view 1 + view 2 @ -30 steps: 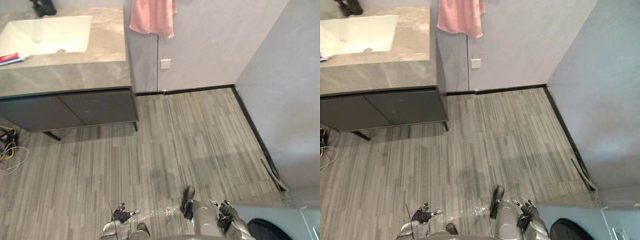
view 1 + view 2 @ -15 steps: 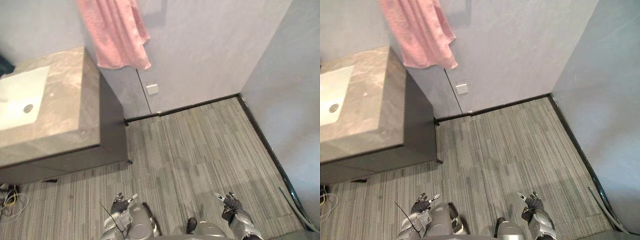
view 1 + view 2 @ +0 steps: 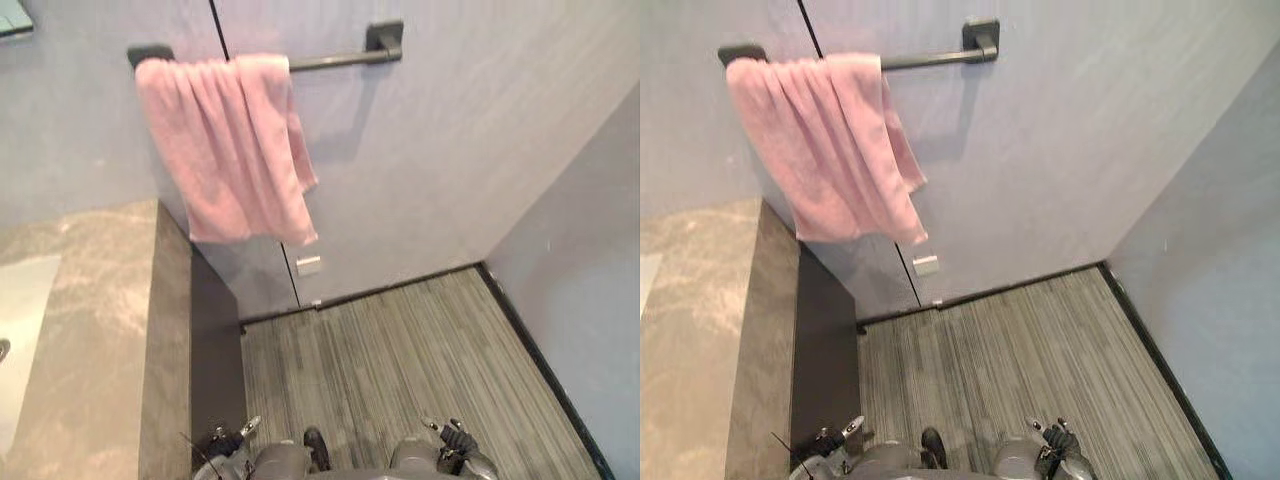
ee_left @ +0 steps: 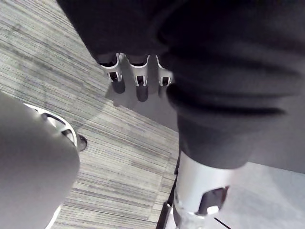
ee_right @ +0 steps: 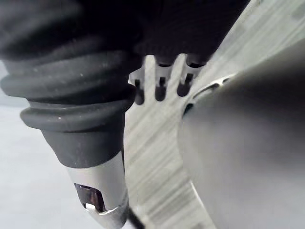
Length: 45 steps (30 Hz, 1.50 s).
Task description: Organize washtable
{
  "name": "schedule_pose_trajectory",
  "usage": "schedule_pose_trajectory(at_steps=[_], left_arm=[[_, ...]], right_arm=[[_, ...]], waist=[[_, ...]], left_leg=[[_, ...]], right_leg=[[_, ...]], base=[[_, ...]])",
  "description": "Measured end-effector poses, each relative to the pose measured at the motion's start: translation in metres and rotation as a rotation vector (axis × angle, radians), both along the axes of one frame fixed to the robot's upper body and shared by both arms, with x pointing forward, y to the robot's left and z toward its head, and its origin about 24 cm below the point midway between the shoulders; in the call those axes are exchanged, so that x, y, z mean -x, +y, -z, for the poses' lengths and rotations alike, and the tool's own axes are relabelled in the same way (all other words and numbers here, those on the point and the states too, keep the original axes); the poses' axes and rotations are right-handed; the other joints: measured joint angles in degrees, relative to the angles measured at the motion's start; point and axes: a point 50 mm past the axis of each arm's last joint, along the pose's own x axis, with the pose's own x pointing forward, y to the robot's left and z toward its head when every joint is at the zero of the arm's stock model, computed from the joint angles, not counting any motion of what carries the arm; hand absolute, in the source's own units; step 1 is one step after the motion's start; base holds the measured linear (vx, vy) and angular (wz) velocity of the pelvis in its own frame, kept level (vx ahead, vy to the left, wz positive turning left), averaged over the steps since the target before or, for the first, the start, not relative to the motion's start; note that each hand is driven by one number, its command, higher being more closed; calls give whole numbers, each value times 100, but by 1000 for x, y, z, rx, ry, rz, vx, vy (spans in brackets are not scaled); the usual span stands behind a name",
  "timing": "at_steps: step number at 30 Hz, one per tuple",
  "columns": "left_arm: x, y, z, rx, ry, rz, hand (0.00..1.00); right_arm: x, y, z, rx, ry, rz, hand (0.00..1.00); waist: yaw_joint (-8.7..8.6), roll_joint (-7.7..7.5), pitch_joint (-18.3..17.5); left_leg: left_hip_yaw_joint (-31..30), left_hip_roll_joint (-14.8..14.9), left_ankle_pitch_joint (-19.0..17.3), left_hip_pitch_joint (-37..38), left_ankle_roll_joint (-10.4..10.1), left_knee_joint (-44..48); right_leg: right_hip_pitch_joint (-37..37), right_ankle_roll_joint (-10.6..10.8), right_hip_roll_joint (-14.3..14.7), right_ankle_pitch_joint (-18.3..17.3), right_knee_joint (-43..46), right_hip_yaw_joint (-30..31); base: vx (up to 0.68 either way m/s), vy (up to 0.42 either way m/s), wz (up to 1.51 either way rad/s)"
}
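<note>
View: the camera has swung upward since half a second ago; the fixtures themselves have not moved.
Pink towel (image 3: pixel 235 150): hangs bunched on the dark rail (image 3: pixel 335 60), whose full length now shows.
Bench (image 3: pixel 100 330): grey stone top below and left of the towel, with less of the pale basin (image 3: pixel 20 330) showing than before.
Left robot hand (image 3: pixel 228 441): well below the towel, in front of the bench's dark side panel, fingers loosely spread, empty.
Right robot hand (image 3: pixel 452 440): below and right of the towel, likewise spread and empty.
</note>
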Motion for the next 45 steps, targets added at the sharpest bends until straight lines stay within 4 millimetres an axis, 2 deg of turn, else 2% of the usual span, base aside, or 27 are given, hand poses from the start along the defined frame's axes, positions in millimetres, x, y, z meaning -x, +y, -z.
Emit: schedule_pose_trajectory(at_steps=[1, 2, 3, 5, 6, 7, 8, 9, 10, 12, 13, 14, 17, 18, 19, 20, 23, 25, 27, 30, 34, 36, 40, 42, 43, 45], left_arm=[[-1, -1, 0, -1, -3, 9, 0], [-4, -2, -1, -1, -9, 22, 0], [-5, -3, -1, 0, -11, 24, 0], [-3, -3, 0, 0, -3, 23, 0], [1, -2, 1, -2, 7, 21, 0], [5, -5, 2, 8, 21, 16, 0], [5, -10, 3, 20, 22, 13, 0], [6, -10, 3, 24, 19, -14, 0], [7, -8, 3, 30, 18, -57, 0], [7, -8, 3, 33, 13, -71, 0], [7, -7, 3, 30, 8, -73, 0], [6, -7, 3, 29, 5, -73, 0], [5, -7, 2, 30, -3, -76, 0], [5, -8, 2, 34, -1, -81, 0], [6, -9, 3, 38, 2, -82, 0], [10, -12, 4, 47, 13, -86, 0], [12, -3, 4, 25, 21, -85, 0], [16, -1, 4, 24, 33, -87, 0], [17, -1, 5, 27, 38, -90, 0], [22, -4, 6, 34, 49, -87, 0], [24, -6, 6, 37, 55, -91, 0], [18, -7, 3, 18, 32, -71, 0], [-14, 2, -22, -58, -161, -32, 0], [-40, 17, -50, -134, -347, -50, 0], [-46, 21, -58, -154, -393, -53, 0], [-64, 35, -86, -225, -543, -71, 0]], right_arm=[[0, -1, 0, 3, -4, 3, 0], [0, -3, -1, 3, -9, 17, 0], [1, -3, 0, 2, -5, 20, 0], [5, -4, 1, -3, 6, 38, 0], [8, -6, 2, -2, 16, 47, 0], [9, -10, 1, 9, 19, 46, 0], [8, -12, 1, 14, 17, 47, 0], [9, -13, 1, 14, 18, 60, 0], [13, -14, 1, 14, 24, 71, 0], [17, -14, 1, 17, 27, 64, 0], [16, -15, 1, 19, 22, 66, 0], [15, -15, 0, 20, 19, 66, 0], [7, -16, -3, 12, -22, 97, 0], [7, -17, -3, 11, -23, 111, 0], [8, -18, -3, 12, -21, 126, 0], [12, -23, -3, 18, -14, 160, 0], [24, -9, 3, -19, 22, 186, 0], [34, -4, 7, -38, 55, 208, 0], [41, -2, 9, -45, 73, 222, 0], [41, -6, 9, -35, 71, 222, 0], [41, -6, 8, -28, 74, 206, 0], [39, -6, 8, -24, 72, 184, 0], [33, -2, 7, -17, 62, 130, 0], [28, 1, 6, -15, 48, 109, 0], [28, 1, 5, -11, 45, 103, 0], [26, -1, 4, -4, 35, 98, 0]], waist=[[-16, 8, -6], [-14, 26, -9], [4, 12, -22], [0, -28, -41], [2, -60, -69], [18, 84, -107], [12, 186, -110], [1, 213, -95], [-5, 220, -87], [56, 200, -55], [88, 167, -51], [100, 157, -52], [154, 162, -54], [153, 186, -69], [156, 220, -85], [145, 321, -144], [170, 17, -219], [154, -56, -264], [156, 2, -329], [138, 102, -378], [162, 144, -398], [161, 146, -402], [167, 107, -406], [170, 97, -414], [170, 98, -414], [169, 101, -418]], left_leg=[[-72, 17, -12, 75, -34, -57], [-159, 70, -60, 157, -152, -116], [-283, 152, -160, 211, -321, -143], [-424, 228, -287, 362, -528, -134], [-545, 302, -383, 460, -674, -118], [-654, 508, -448, 489, -802, -76], [-665, 616, -426, 478, -858, 53], [-672, 771, -403, 291, -893, 593], [-679, 1041, -332, -74, -983, 1706], [-626, 1441, -158, -561, -1076, 3020], [-394, 1512, -171, -651, -1058, 3100], [-288, 1509, -171, -652, -1058, 2973], [-17, 1473, -96, -749, -1092, 1514], [4, 1401, 274, -763, -1093, 864], [-2, 1383, 724, -766, -1061, 584], [62, 1380, 1002, -669, -1048, 273], [163, 1090, 1075, -316, -1054, -438], [204, 910, 1194, -45, -1019, -825], [230, 795, 1253, 110, -989, -1045], [219, 753, 1346, 183, -995, -1266], [160, 773, 1374, 213, -997, -1330], [152, 772, 1374, 210, -997, -1358], [97, 769, 1373, 141, -997, -1367], [93, 767, 1370, 138, -999, -1369], [93, 766, 1369, 136, -999, -1370], [95, 765, 1369, 126, -1000, -1370]], right_leg=[[-101, -2, 32, 6, -421, -16], [-220, -4, 126, 122, -1278, 15], [-278, -15, 288, 665, -2784, 89], [-286, 2, 412, 1427, -3552, 433], [-204, -43, 528, 1917, -3623, 699], [-227, -191, 718, 1922, -3400, 727], [-246, -257, 760, 1722, -3218, 618], [-178, -351, 761, 1547, -2992, 461], [136, -448, 788, 1349, -2929, 195], [704, -553, 906, 1197, -3163, -94], [1091, -558, 914, 1195, -3452, -199], [1193, -557, 898, 1196, -3556, -234], [1377, -517, 895, 1200, -3813, -257], [1380, -462, 928, 1203, -3844, -248], [1378, -417, 966, 1200, -3851, -230], [1394, -338, 1059, 1201, -3903, -159], [1503, -179, 958, 1303, -4179, -92], [1611, -126, 870, 1335, -4302, -86], [1678, -97, 806, 1329, -4337, -76], [1666, -91, 807, 1329, -4336, -80], [1685, -78, 844, 1316, -4334, -118], [1683, -76, 844, 1314, -4333, -120], [1638, -67, 842, 1303, -4334, -150], [1636, -65, 842, 1295, -4335, -149], [1635, -65, 841, 1294, -4336, -149], [1625, -65, 842, 1294, -4343, -148]], base=[[282, -89, 60], [388, -189, 63], [323, -196, 63], [385, -269, 47], [451, -344, 47], [541, -412, 47], [352, -263, 53], [491, -424, 66], [386, -363, 72], [371, -328, 60], [284, -227, 40], [231, -182, 25], [163, -53, 1], [136, 46, -6], [237, 134, -10], [196, 129, -8], [130, 116, -7], [49, 86, 0], [17, 63, 0], [4, 12, 0], [-11, -20, 4], [0, 0, 0], [1, -1, 5], [0, 0, 0], [0, 0, 0], [35, 1, -1]])
